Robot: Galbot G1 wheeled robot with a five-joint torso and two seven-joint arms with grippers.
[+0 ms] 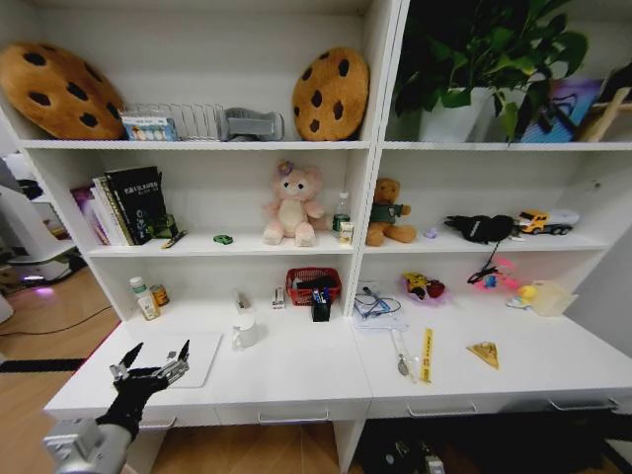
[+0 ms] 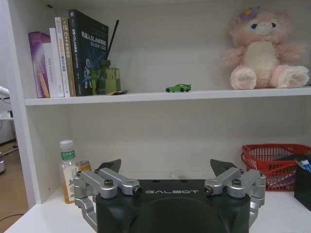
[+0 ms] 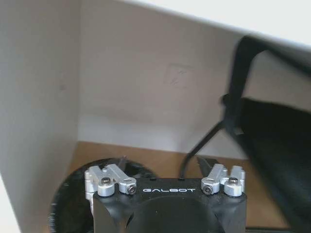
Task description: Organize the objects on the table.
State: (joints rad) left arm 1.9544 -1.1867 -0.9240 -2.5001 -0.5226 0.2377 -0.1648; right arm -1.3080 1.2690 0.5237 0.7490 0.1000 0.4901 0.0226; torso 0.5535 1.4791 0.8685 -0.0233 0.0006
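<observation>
Silver laptop (image 1: 190, 357) seemingly just beyond left gripper (image 1: 150, 360), fingers spread

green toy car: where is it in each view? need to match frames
Head view: green toy car on the middle shelf, between the books and the pink plush.
Left wrist view: same car on the shelf edge, above the open left gripper.
Right wrist view: not in it.
Shared landmark: the pink plush, beside the car in both.

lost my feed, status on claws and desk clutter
Left claw open, over silver laptop at table left end. Right claw open, low beside furniture. Nothing held; white mug nearby.
</observation>
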